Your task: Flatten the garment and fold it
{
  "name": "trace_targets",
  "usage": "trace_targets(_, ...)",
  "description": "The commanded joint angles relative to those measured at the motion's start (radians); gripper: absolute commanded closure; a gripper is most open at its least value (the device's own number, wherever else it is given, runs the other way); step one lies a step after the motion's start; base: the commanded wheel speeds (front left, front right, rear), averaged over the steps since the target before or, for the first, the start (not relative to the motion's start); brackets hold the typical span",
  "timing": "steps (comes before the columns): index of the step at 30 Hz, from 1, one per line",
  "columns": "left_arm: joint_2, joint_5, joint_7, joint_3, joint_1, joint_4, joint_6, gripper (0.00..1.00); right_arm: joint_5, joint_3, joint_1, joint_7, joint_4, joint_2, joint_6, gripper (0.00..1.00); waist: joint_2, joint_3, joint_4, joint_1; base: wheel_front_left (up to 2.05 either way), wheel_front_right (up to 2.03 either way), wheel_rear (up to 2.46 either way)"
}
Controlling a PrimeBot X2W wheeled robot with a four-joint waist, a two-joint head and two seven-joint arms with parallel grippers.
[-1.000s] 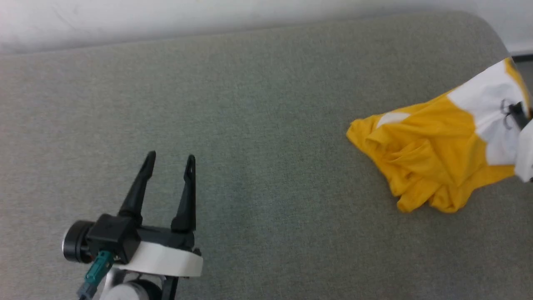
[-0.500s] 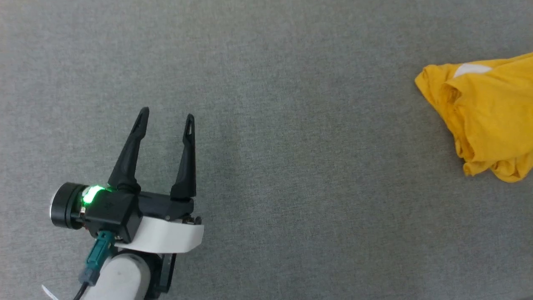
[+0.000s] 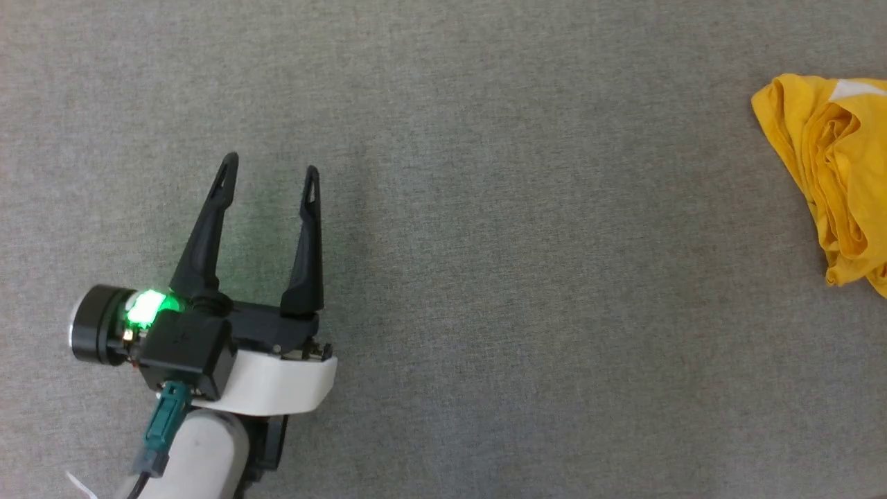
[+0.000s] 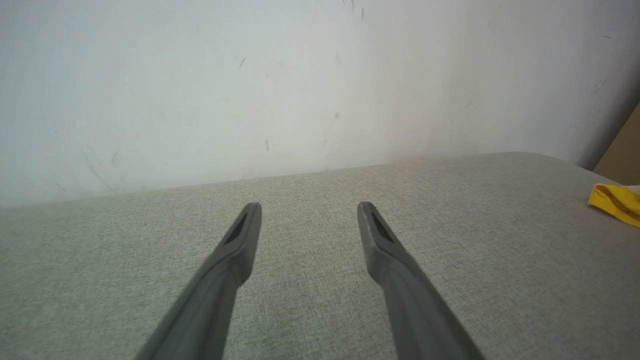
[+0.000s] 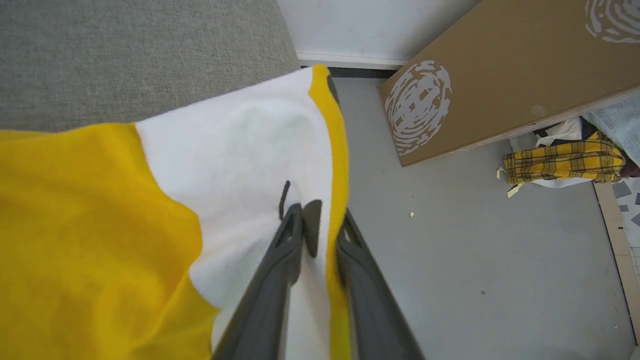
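Left gripper [image 3: 270, 164] hovers over the grey cushion [image 3: 485, 277] at lower left of the head view. Its jaws are wide apart with nothing between them. A green light [image 3: 147, 306] glows on its wrist. From the left wrist, both fingers point across the cushion toward a white scuffed wall [image 4: 250, 90].

The shirt [image 3: 838, 173] is yellow and bunched in folds at the far right edge of the head view. It is on the cushion, well apart from the left gripper, and cut off by the frame. A small yellow bit of it also shows at the right edge of the left wrist view.

Right gripper [image 5: 320, 210] has its jaws close together, clamped on the shirt. The cloth runs between the two fingers. The grip sits on the white patch [image 5: 240, 160] right by a yellow edge strip, with a short black line [image 5: 284, 197] just beside the fingertips. The held part is raised, near the cushion's corner, with the yellow body of the shirt spreading to the left of that view.

Past it there is grey floor [image 5: 450, 250], a brown cardboard box [image 5: 500, 65] with white swirl prints, and a yellow plaid cloth [image 5: 565, 162] lying by the box.
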Motion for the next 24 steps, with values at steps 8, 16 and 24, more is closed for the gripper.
trace_targets(8,0.019,0.063,-0.004,-0.01,-0.028,0.015,0.032,0.0,-0.029,0.0,-0.039,-0.031,0.026,0.007,-0.001,0.0,-0.0002,-0.014,0.01,-0.0001,0.0,0.0,0.0)
trace_targets(16,-0.005,0.064,-0.026,-0.004,-0.025,0.044,0.065,0.0,-0.024,0.008,-0.023,-0.042,0.022,0.013,-0.001,0.0,-0.0002,-0.075,0.023,-0.0001,0.0,0.0,0.0)
trace_targets(24,-0.018,0.045,-0.053,-0.003,0.026,0.087,0.081,0.0,0.035,0.018,0.062,-0.113,-0.074,0.061,-0.001,0.0,-0.0002,-0.179,0.049,-0.0001,0.0,0.0,0.0)
